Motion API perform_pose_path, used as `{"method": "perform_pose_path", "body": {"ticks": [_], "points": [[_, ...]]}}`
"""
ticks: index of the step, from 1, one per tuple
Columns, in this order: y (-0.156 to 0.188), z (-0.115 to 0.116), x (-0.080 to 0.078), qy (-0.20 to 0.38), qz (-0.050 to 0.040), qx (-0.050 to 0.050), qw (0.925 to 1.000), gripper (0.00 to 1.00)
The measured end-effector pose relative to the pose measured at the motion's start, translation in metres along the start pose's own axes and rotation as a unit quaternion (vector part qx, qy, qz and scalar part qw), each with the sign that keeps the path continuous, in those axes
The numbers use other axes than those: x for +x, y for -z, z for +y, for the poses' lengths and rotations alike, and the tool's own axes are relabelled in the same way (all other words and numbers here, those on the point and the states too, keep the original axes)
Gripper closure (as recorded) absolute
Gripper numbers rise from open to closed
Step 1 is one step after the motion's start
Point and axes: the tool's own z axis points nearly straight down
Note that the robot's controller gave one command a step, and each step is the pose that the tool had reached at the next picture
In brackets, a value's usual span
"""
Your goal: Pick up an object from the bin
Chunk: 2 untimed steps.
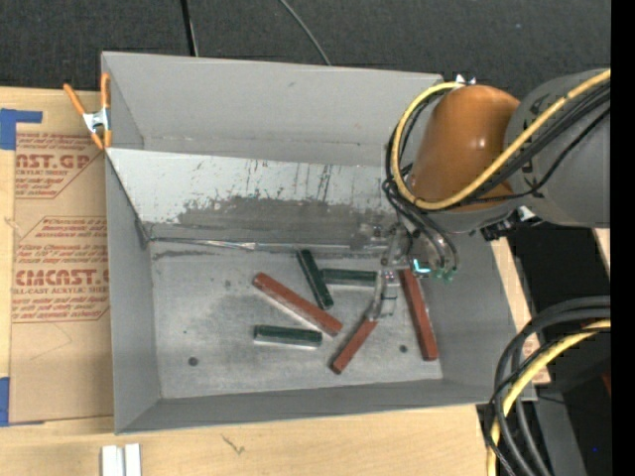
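Gripper (385,294) low in bin (198,266), right side.
Between slanted red-brown bar (354,345) and upright red-brown bar (421,320); its opening cannot be told.

Grey metal bin (129,296). Gripper (387,294) low over right part of floor, beneath orange wrist cover (461,142). Nearest: upper end of slanted red-brown bar (352,347); second red-brown bar (421,317) just right; dark green bar (349,277) just left. Further left: long red-brown bar (296,303), tilted green bar (316,278), flat green bar (287,335).

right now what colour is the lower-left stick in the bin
Dark green. The stick shows best in the camera view.
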Motion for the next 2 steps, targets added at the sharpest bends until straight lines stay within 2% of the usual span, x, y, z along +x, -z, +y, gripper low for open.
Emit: {"method": "perform_pose_path", "body": {"ticks": [1,2], "points": [[0.004,0.000,-0.002,0.000,-0.0037,0.000,1.0000,0.00],[-0.038,-0.003,0.029,0.150,-0.0058,0.001,0.9887,0.00]]}}
